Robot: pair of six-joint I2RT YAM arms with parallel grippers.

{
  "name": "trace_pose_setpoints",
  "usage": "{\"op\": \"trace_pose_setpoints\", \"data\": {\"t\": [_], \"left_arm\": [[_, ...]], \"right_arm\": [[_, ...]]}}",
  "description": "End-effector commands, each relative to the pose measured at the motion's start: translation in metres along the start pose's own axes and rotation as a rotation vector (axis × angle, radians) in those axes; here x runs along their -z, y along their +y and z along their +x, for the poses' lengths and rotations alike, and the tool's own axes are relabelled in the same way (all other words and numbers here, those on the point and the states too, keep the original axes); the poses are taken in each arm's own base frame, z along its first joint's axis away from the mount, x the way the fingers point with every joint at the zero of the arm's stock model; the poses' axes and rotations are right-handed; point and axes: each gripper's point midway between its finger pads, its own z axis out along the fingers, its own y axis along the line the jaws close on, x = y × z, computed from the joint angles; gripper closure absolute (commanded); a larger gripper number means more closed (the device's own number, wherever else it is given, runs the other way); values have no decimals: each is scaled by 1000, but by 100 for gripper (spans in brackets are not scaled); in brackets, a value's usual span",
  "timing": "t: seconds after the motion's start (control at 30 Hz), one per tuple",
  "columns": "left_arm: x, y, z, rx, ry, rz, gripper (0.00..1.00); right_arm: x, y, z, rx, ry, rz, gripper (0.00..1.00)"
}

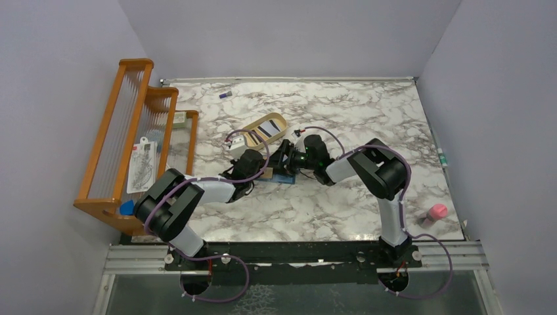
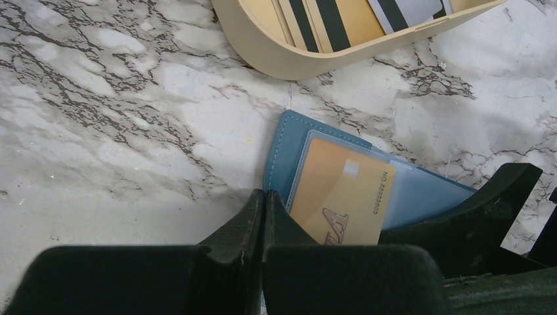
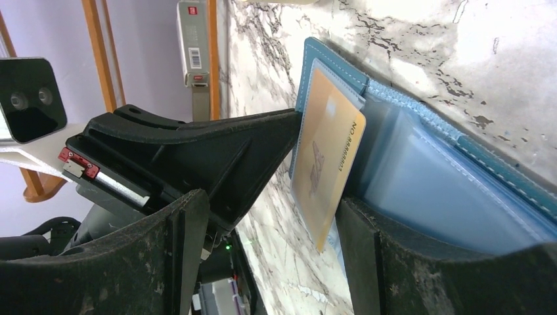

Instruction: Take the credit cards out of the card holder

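The teal card holder [image 2: 284, 141] lies open on the marble table, just near of the tan oval tray [image 2: 289, 62]. A tan credit card [image 2: 341, 197] sits in its clear pocket and sticks partly out [image 3: 326, 157]. My left gripper [image 2: 264, 203] is shut, its tips pressing on the holder's left edge. My right gripper [image 3: 269, 256] is open, one finger [image 3: 358, 243] against the holder's blue pockets [image 3: 427, 170] beside the card's free edge. Both grippers meet at the holder [image 1: 284, 176] in the top view. Striped cards [image 2: 328, 16] lie in the tray.
An orange wooden rack [image 1: 131, 131] stands along the left edge with packets in it. A pink object [image 1: 437, 211] sits at the near right, a small purple item [image 1: 225, 95] at the back. The white device [image 1: 238, 141] beside the tray [image 1: 266, 128] is my left wrist camera mount.
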Motion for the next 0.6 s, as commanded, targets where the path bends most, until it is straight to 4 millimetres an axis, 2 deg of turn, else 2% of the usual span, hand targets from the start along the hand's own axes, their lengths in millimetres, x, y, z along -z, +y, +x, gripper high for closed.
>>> {"op": "trace_pose_setpoints", "data": {"t": [0.0,0.27,0.33,0.57], "left_arm": [[28,-40,69,-10,276,186,100],[27,-40,75,-13,291,185,100],[27,-41,74,-11,287,189,100],[30,-41,70,-6,275,193,100]], "right_arm": [[-18,-21,28,-1,41,28,25],[-9,15,27,49,16,-163,26],[-10,9,27,35,21,-129,26],[-19,-38,32,-19,69,120,25]]}}
